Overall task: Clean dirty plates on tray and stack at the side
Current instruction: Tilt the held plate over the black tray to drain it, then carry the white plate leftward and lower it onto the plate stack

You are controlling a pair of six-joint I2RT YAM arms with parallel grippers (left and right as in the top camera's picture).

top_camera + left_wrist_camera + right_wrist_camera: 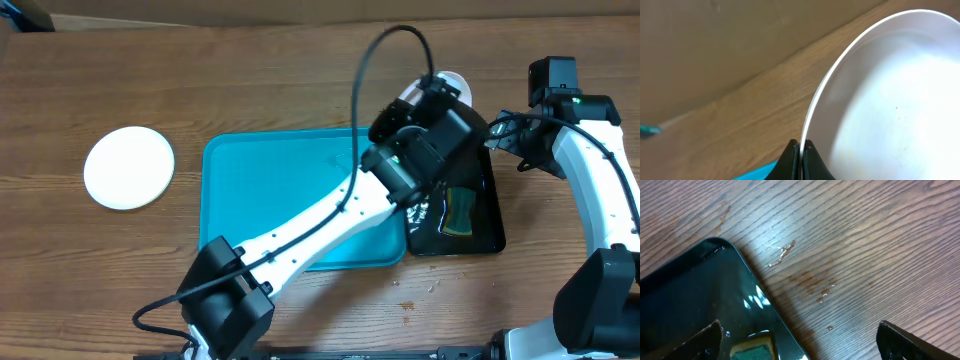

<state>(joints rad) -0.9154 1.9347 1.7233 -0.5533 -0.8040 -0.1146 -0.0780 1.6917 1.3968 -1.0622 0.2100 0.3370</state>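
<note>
My left gripper [801,150] is shut on the rim of a white plate [890,100] that carries faint orange specks. In the overhead view this plate [452,82] is held up beyond the far right corner of the turquoise tray [280,200], mostly hidden behind the left gripper [425,105]. No plates show on the tray's visible surface. Another white plate [129,167] lies on the table left of the tray. My right gripper [800,340] is open and empty above the table, next to the black tray's corner; it also shows in the overhead view [503,135].
A narrow black tray [485,225], wet inside, stands right of the turquoise tray and holds a yellow-green sponge [461,210]. The sponge [752,350] and the black tray [690,290] also show in the right wrist view. Water drops [822,297] lie on the wood.
</note>
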